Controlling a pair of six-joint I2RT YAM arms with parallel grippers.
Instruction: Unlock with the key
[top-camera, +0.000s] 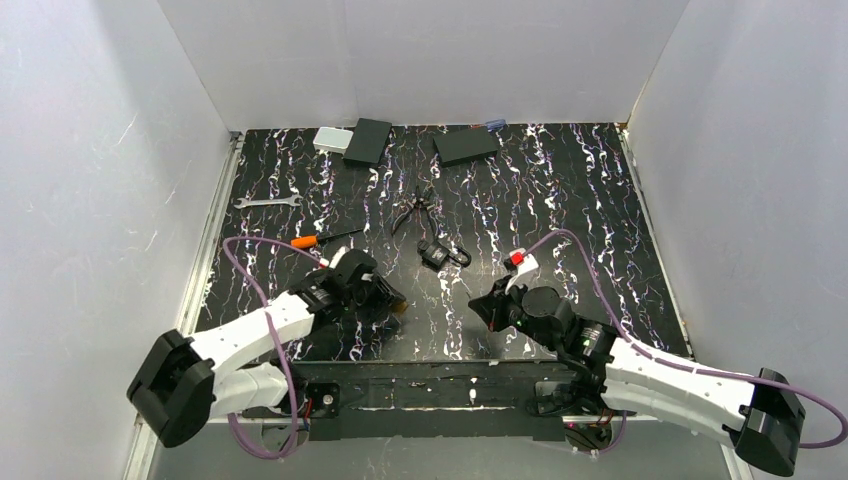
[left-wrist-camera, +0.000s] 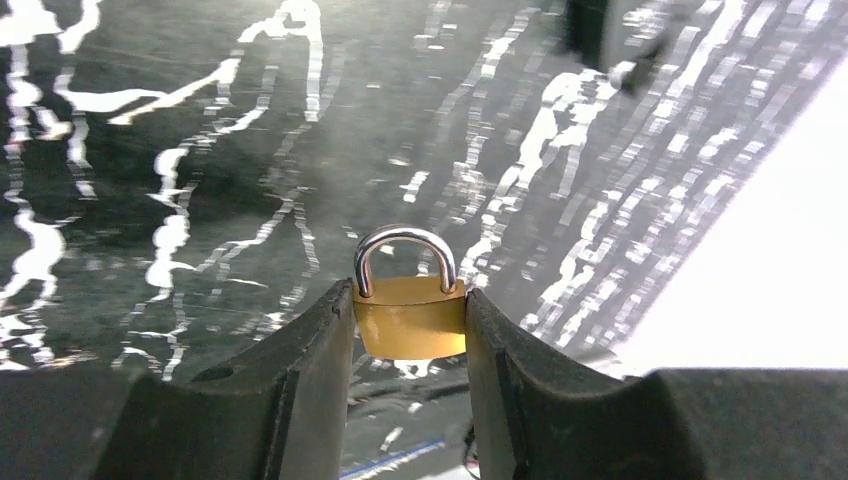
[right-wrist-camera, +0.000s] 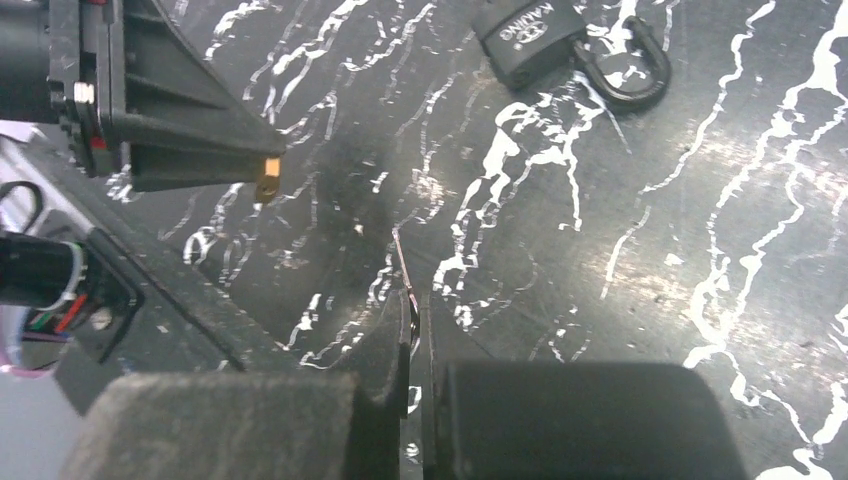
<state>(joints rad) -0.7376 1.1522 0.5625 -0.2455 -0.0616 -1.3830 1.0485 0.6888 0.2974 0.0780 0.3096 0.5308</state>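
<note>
Brass padlock (left-wrist-camera: 410, 318) with a curved silver shackle sits upright between the two black fingers of the left gripper (left-wrist-camera: 410, 300), which clamps its flat sides above the black, white-veined marbled tabletop (left-wrist-camera: 200, 150). The shackle looks seated in the body. Its underside and keyhole are just visible in the right wrist view, and from above it shows only as a brass speck at the fingertips. The right gripper (right-wrist-camera: 415, 330) is pinched tight on a thin silver metal key (right-wrist-camera: 403, 265), seen edge-on as a bare sliver, its head buried between the pads. Key tip and lock stand apart. A dark grey padlock with a black shackle (right-wrist-camera: 530, 40) lies flat on the table farther off.
</note>
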